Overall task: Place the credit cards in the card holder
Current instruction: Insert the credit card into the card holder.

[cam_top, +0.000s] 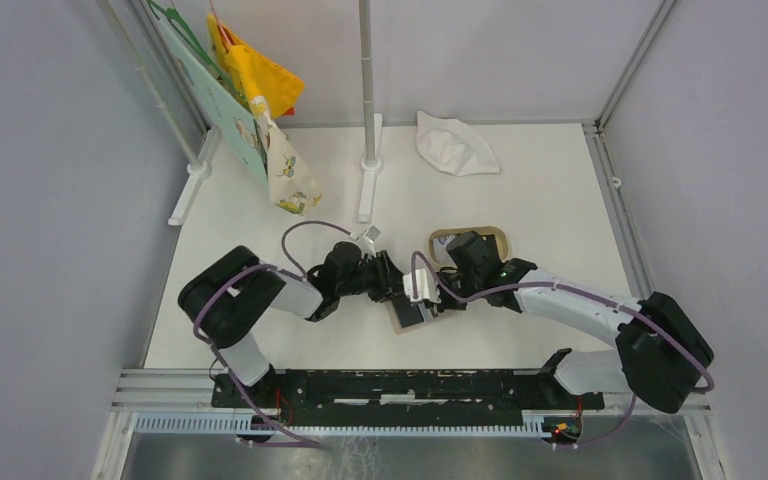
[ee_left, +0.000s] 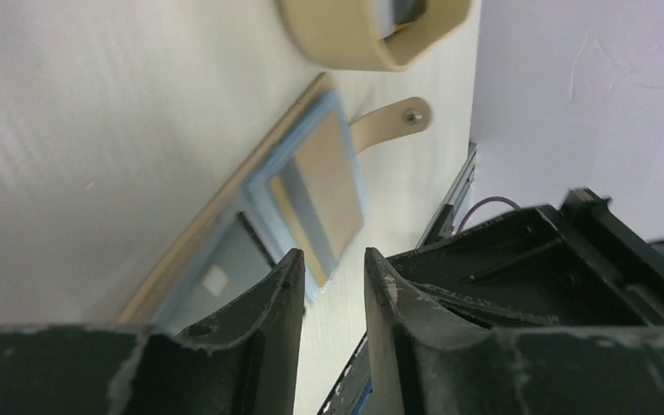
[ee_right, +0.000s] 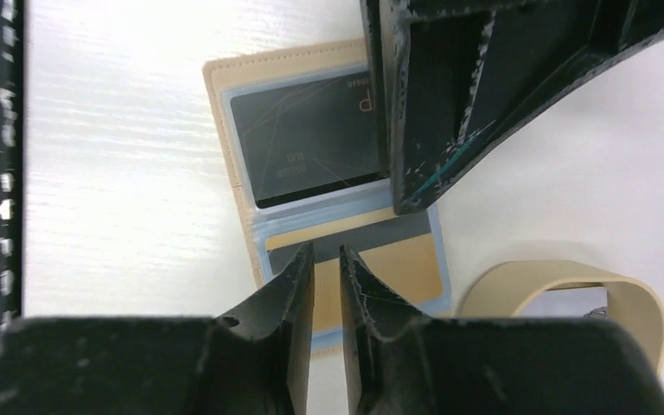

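Lying open, card holder point(ee_right: 222, 130) seemingly points toward tray point(ee_right: 536, 275).

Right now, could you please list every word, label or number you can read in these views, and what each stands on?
"p": one large pale character, orientation unsure, on the black card in the card holder.
Small print at that card's middle and top edge: too small to read.
Nothing else is legible in any view.
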`<move>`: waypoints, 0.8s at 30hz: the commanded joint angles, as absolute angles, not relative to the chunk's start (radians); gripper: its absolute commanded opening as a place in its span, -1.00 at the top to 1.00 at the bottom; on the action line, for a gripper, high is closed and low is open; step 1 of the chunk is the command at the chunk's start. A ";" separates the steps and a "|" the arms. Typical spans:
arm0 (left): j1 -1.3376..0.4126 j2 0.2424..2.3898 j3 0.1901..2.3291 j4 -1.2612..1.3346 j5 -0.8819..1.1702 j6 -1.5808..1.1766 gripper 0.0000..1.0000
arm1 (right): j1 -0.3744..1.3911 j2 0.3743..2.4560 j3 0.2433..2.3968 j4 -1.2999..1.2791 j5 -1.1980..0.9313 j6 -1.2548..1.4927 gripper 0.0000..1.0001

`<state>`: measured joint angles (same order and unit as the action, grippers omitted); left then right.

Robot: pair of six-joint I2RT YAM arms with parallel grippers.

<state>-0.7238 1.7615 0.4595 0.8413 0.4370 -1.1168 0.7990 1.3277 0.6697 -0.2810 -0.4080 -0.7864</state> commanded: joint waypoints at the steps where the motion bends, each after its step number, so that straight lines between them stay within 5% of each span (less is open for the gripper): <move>1: -0.726 1.577 0.506 0.647 0.362 -0.922 0.23 | 0.695 1.240 0.710 -0.332 -0.680 -0.793 0.50; 11: -0.727 1.149 0.419 0.478 0.199 -0.644 0.20 | 0.461 1.249 0.665 -0.273 -0.899 -0.596 0.17; 14: -0.728 1.032 0.389 0.424 0.136 -0.623 -0.01 | 0.439 1.280 0.652 -0.240 -0.873 -0.529 0.15; 19: -0.727 0.924 0.370 0.317 0.056 -0.613 -0.77 | 0.423 1.345 0.644 -0.200 -0.806 -0.427 0.09; 24: -0.727 0.929 0.337 0.331 0.092 -0.637 -0.78 | 0.418 1.393 0.640 -0.170 -0.767 -0.360 0.04</move>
